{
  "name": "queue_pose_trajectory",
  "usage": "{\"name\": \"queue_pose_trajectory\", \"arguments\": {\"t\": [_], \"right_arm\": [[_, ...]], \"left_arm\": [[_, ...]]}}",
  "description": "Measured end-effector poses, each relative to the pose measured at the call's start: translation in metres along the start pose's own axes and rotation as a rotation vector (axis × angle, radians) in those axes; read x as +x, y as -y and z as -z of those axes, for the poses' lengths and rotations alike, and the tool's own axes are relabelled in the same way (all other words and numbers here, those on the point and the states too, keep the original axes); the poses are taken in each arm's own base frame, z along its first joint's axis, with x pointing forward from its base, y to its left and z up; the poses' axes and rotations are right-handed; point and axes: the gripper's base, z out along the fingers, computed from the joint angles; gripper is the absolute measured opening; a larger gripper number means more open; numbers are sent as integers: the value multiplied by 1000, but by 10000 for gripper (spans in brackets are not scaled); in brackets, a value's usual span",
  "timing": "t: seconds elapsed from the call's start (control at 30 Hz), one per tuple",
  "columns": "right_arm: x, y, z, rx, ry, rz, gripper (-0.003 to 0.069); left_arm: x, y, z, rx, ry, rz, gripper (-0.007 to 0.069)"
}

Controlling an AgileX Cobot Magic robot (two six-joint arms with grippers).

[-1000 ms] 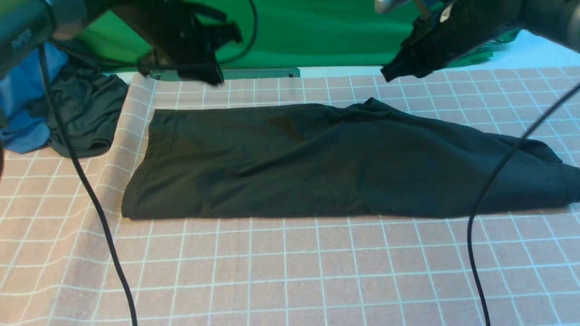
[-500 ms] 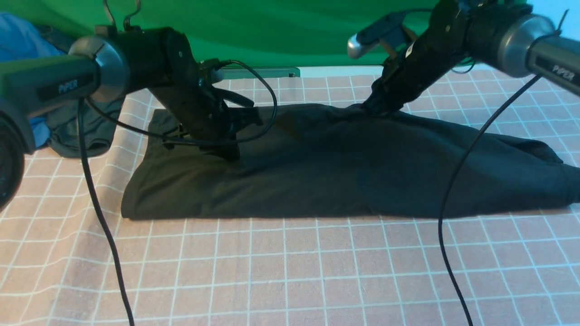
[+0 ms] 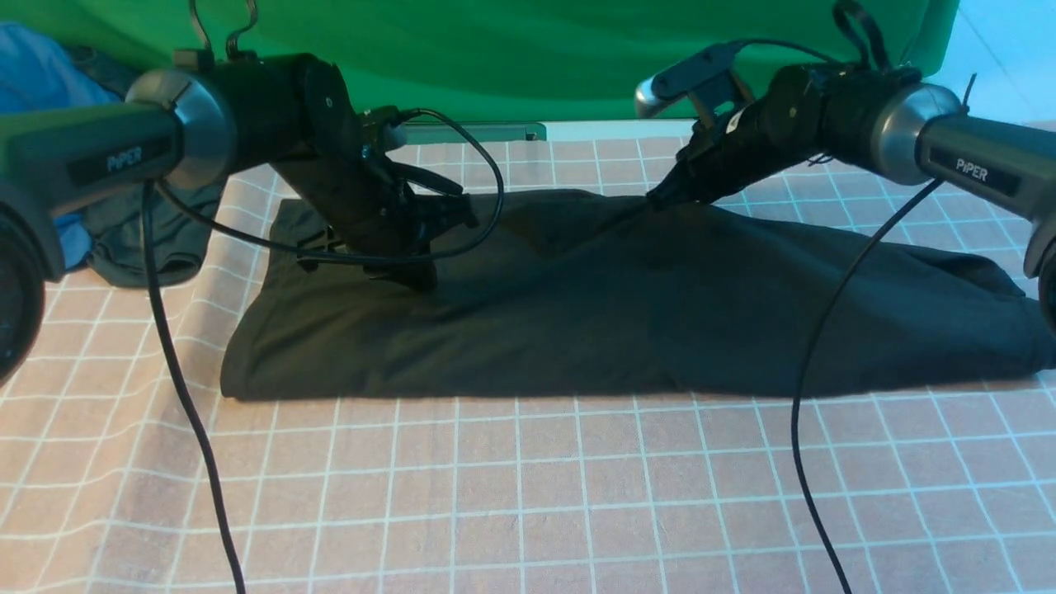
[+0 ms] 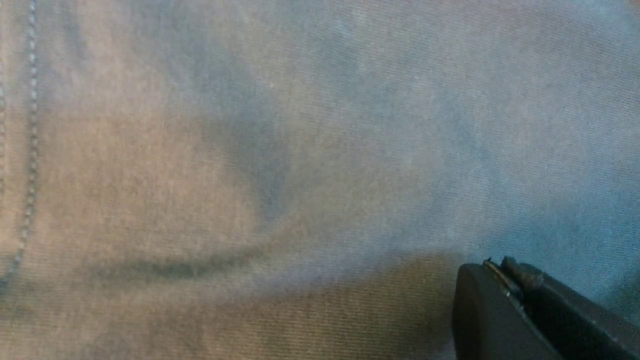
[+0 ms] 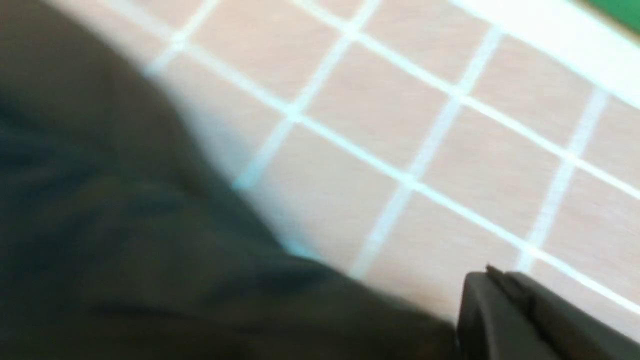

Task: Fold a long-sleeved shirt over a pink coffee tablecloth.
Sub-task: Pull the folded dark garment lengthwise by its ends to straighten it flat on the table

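The long-sleeved shirt (image 3: 627, 305) lies as a long black band across the pink coffee tablecloth (image 3: 528, 495), with no logo showing. My left gripper (image 3: 417, 280) is shut and its tip rests on the shirt's left part, about midway between the far and near edges. In the left wrist view the shut left gripper (image 4: 495, 267) has knit shirt fabric (image 4: 250, 150) all around it. My right gripper (image 3: 657, 198) is shut at the shirt's far edge, near the middle. In the right wrist view the shut right gripper (image 5: 492, 275) sits over the tablecloth (image 5: 450, 150) beside the shirt's edge (image 5: 125, 250), with no cloth visible between its tips.
A dark grey garment (image 3: 140, 239) bunched with blue cloth (image 3: 41, 74) lies at the far left. A green cloth (image 3: 536, 58) hangs along the back. Each arm's black cable, on the left (image 3: 177, 388) and on the right (image 3: 804, 429), hangs down over the near tablecloth.
Both arms came down from above onto the shirt. In the last half second the right gripper shifted slightly left along the far edge; the left has held still.
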Motion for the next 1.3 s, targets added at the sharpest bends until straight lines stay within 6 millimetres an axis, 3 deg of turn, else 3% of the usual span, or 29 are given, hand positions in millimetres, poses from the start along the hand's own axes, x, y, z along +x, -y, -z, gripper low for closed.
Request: {"name": "queue_pose_trajectory", "arguments": {"t": [0.17, 0.23, 0.27, 0.3, 0.4, 0.47, 0.57, 0.67, 0.7, 0.8, 0.97, 1.3], "right_arm": [[-17, 13, 35, -2, -68, 22, 36], [-32, 20, 75, -6, -107, 32, 36], [-32, 20, 76, -8, -117, 30, 36], [-38, 28, 101, -6, -138, 21, 36], [-33, 57, 142, 3, -227, -61, 36], [-21, 75, 149, 8, -297, -116, 36], [8, 106, 146, 25, -420, -226, 36], [29, 119, 140, 27, -486, -290, 57], [31, 120, 139, 25, -493, -295, 59], [49, 118, 130, -20, -551, -284, 165], [60, 110, 107, -57, -568, -231, 316], [65, 105, 73, -41, -490, -185, 340]], "left_arm": [[-1, 1, 7, 6, 18, 3, 12], [-3, 4, 19, 16, 43, 3, 12], [-4, 4, 21, 18, 46, 3, 12], [-4, 7, 29, 32, 58, 7, 12], [-4, 13, 38, 64, 70, 12, 12], [-2, 17, 39, 71, 64, 8, 12], [2, 24, 38, 77, 44, -8, 12], [5, 29, 37, 82, 42, -33, 12], [5, 29, 37, 82, 43, -33, 12], [6, 34, 37, 88, 47, -58, 12], [6, 35, 36, 91, 50, -71, 12], [7, 35, 36, 88, 48, -82, 12]]}}
